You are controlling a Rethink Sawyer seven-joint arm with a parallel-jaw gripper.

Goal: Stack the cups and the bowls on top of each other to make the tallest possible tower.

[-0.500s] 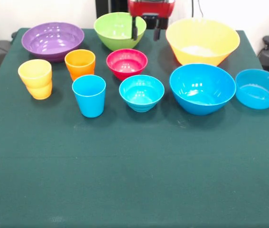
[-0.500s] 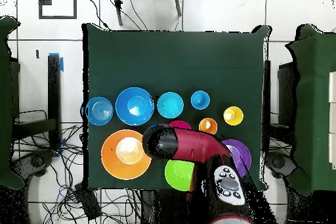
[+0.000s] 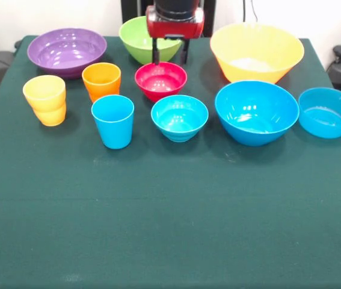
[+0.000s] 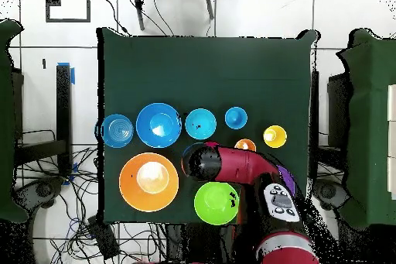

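My gripper (image 3: 170, 53) hangs open and empty just behind the red bowl (image 3: 160, 80), in front of the green bowl (image 3: 139, 37). In the back row stand the purple bowl (image 3: 67, 51) and the large yellow-orange bowl (image 3: 257, 52). Three blue bowls (image 3: 180, 117) (image 3: 256, 111) (image 3: 329, 112) stand in the front row. The yellow cup (image 3: 45, 99), orange cup (image 3: 101, 81) and blue cup (image 3: 113, 120) stand upright at the left. Each piece stands alone; no tower shows. From overhead the arm (image 4: 236, 165) covers the red bowl.
A dark green cloth (image 3: 170, 229) covers the table, its near half bare. From overhead the arm also hides part of the purple bowl (image 4: 286, 177). Cables and equipment lie on the floor around the table (image 4: 201, 67).
In the front view the gripper has moved left and dropped lower, from between the green and yellow-orange bowls to just behind the red bowl. No cup or bowl has moved.
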